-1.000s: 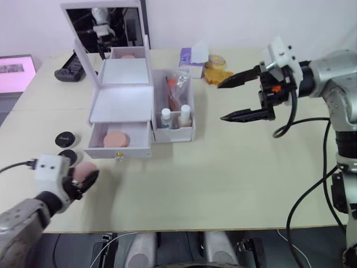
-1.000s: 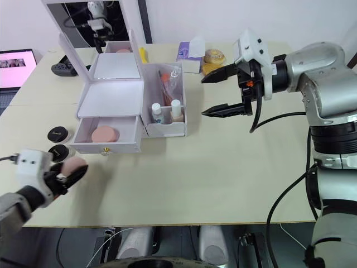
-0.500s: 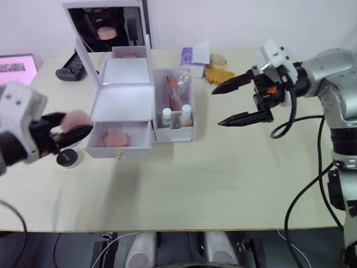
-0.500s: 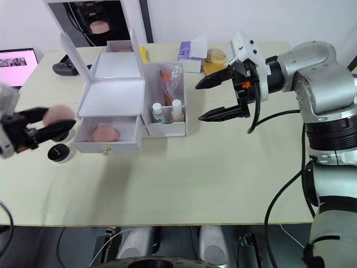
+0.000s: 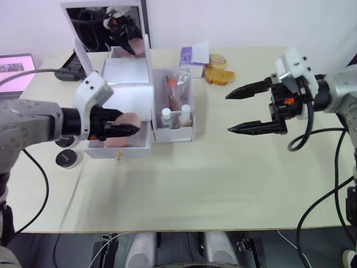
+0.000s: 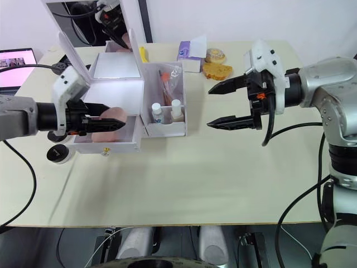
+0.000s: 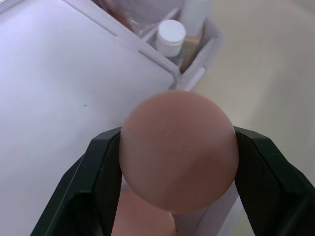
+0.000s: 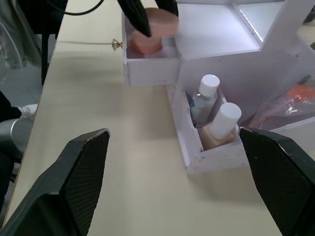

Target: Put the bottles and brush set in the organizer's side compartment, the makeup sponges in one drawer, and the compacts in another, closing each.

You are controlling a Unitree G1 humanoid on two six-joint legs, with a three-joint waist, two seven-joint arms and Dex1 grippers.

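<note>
My left gripper is shut on a pink makeup sponge and holds it just over the open drawer of the white organizer. A second sponge lies in that drawer below it. The side compartment holds both white-capped bottles and the bagged brush set. One black compact lies on the table left of the drawer; another peeks from under my left arm. My right gripper hangs open and empty to the right of the organizer.
The organizer's mirror lid stands up at the back. A purple tissue pack and yellow items lie behind the side compartment. A black controller and a lit screen are at the far left.
My left gripper has carried the sponge from the front-left table edge up and rightward to over the open drawer. The right gripper has drifted a little to the right, still open.
</note>
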